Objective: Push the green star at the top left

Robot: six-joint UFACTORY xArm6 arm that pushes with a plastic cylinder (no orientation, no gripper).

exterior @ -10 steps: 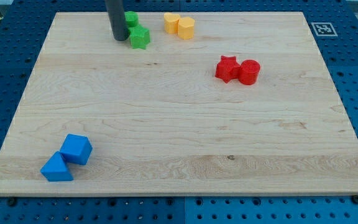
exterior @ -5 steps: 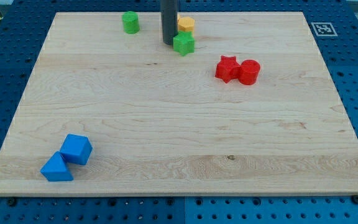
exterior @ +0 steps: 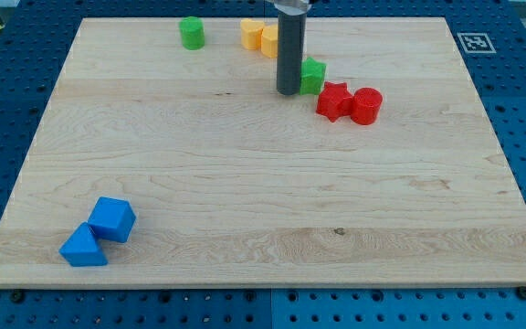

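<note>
The green star (exterior: 313, 75) sits near the view's top centre, just above and left of the red star (exterior: 333, 100). My tip (exterior: 288, 91) rests on the board right against the green star's left side. The dark rod rises from the tip and hides part of the yellow blocks behind it. A green cylinder (exterior: 191, 33) stands alone at the view's top left.
A red cylinder (exterior: 366, 106) touches the red star on its right. Two yellow blocks (exterior: 258, 37) sit at the top edge, left of the rod. A blue cube (exterior: 111, 219) and a blue triangular block (exterior: 83, 247) lie at the bottom left.
My tip has moved right and down across the top of the board, pushing the green star away from the green cylinder, past the yellow blocks, up to the red star.
</note>
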